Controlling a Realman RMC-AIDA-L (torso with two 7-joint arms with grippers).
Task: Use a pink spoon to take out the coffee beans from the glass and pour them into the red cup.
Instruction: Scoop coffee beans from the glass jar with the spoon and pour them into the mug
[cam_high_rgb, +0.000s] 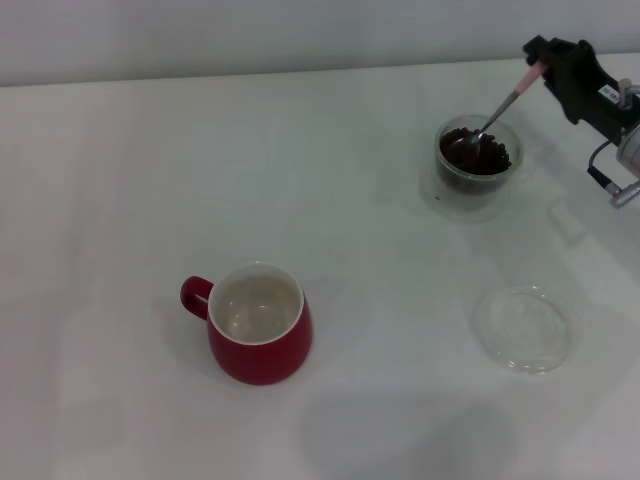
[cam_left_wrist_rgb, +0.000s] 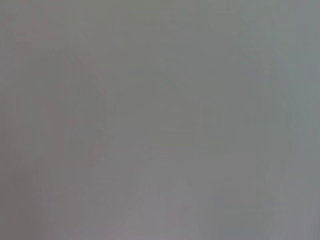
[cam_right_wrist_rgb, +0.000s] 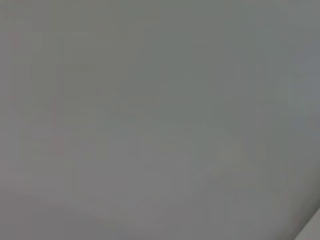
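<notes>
Pale pink-handled metal spoon (cam_high_rgb: 505, 103) pinched in right gripper (cam_high_rgb: 540, 68), bowl below among dark coffee beans (cam_high_rgb: 478, 155) in clear glass (cam_high_rgb: 476, 168); red ceramic cup (cam_high_rgb: 262, 335) far off, empty.

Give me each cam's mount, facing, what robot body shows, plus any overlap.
Head: on the robot's head, looking forward and down at the table; shows red cup, glass of coffee beans, and right hand holding the pink spoon in the glass.
Left wrist: blank grey, no body visible.
Right wrist: blank grey, no body visible.
Shared: the wrist views share nothing identifiable with head.
</notes>
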